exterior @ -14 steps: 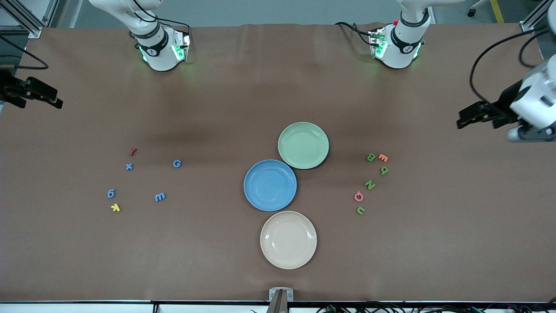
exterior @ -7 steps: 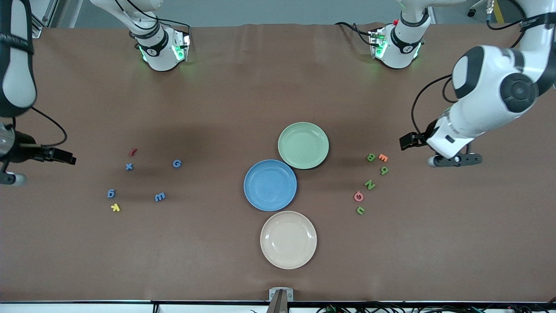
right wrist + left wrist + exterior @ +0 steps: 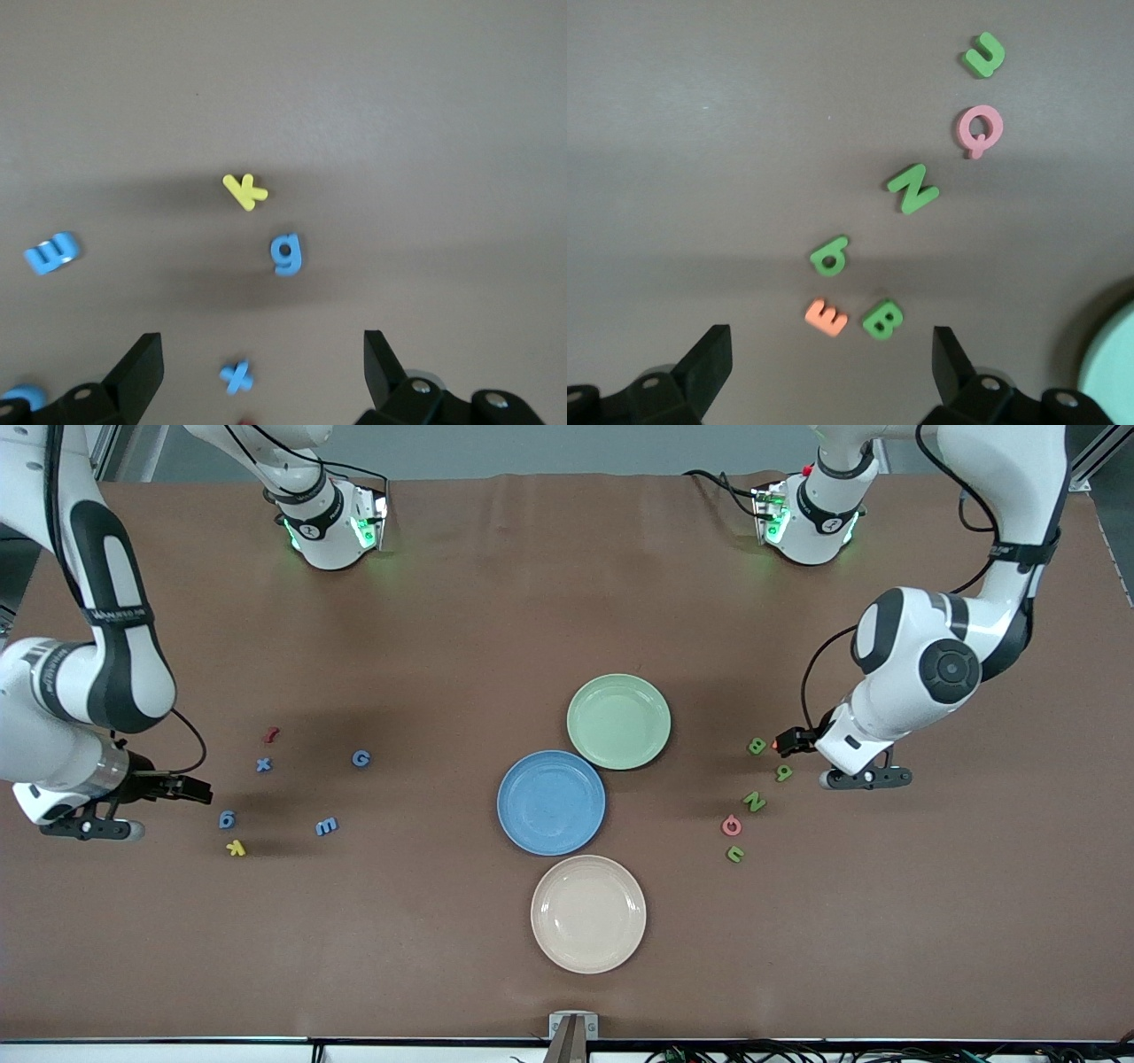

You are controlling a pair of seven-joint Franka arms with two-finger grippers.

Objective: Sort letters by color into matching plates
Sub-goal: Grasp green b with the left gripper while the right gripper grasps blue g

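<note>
Front view: the right gripper point(image 3: 197, 790) hangs low over the table at the right arm's end, jaws spread wide and holding nothing. Just beside its tips lies the blue g point(image 3: 227, 819), with the yellow k point(image 3: 235, 848) next to that letter. The blue x point(image 3: 263, 764) and the red letter point(image 3: 272, 734) lie near the gripper, toward the bases. The blue m point(image 3: 326, 826) and the blue G point(image 3: 361, 758) lie farther from it, toward the plates.

At the table's middle stand 3 plates, well apart from both grippers: the blue plate point(image 3: 551, 802) touching the green plate point(image 3: 618, 721), and the beige plate point(image 3: 588, 913) nearest the camera.

The left gripper point(image 3: 788, 741) hangs low over the letter group at the left arm's end, jaws wide apart and empty. It is over the orange E point(image 3: 826, 318), which the gripper partly hides in the front view. The green B point(image 3: 757, 746) lies just beside the tips. The green 6 point(image 3: 783, 772) is near, and the green N point(image 3: 754, 801), the pink Q point(image 3: 731, 825) and the green u point(image 3: 735, 854) lie progressively farther from the gripper, toward the camera.

No letter lies in any plate.
</note>
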